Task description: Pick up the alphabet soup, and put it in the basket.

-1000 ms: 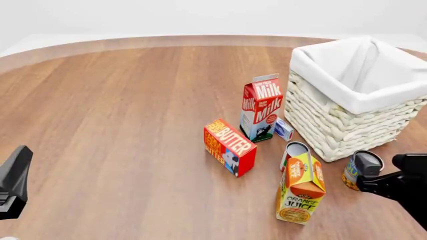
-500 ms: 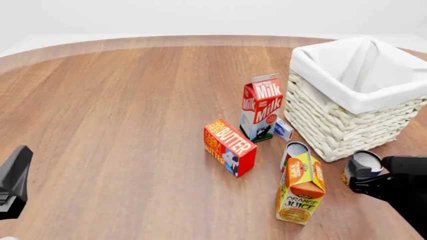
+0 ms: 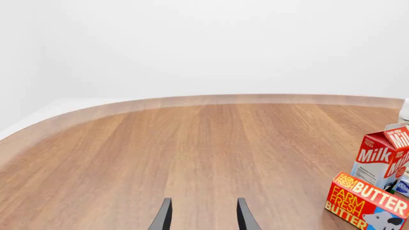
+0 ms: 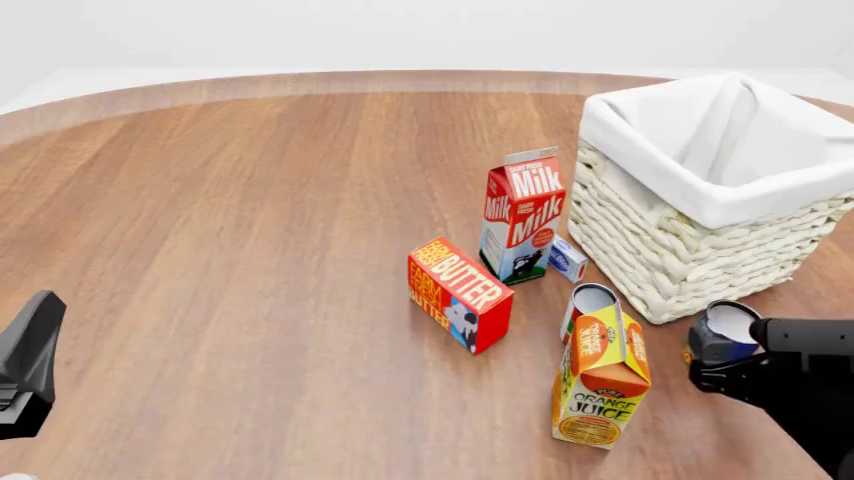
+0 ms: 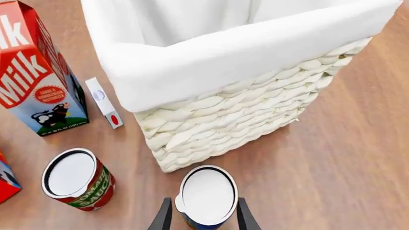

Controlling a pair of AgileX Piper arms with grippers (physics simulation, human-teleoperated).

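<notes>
The alphabet soup (image 5: 206, 194) stands upright on the table just in front of the basket's near corner, its pale top showing in the right wrist view. It also shows in the front view (image 4: 721, 330), partly covered by my right arm. My right gripper (image 5: 203, 219) is open, with one finger on each side of the can; in the front view it (image 4: 721, 372) sits over the can. The cream wicker basket (image 4: 694, 250) with white lining stands at the right. My left gripper (image 3: 202, 219) is open and empty, low at the left of the front view (image 4: 27, 362).
A red-and-white can (image 4: 591, 300) stands next to an orange juice carton (image 4: 601, 375), left of the soup. A milk carton (image 4: 523, 215), a butter box (image 4: 461, 293) and a small blue-white box (image 4: 567, 258) stand nearby.
My right gripper has moved left and down onto the soup can, which now sits between its open fingers. The left arm and the objects have not moved.
</notes>
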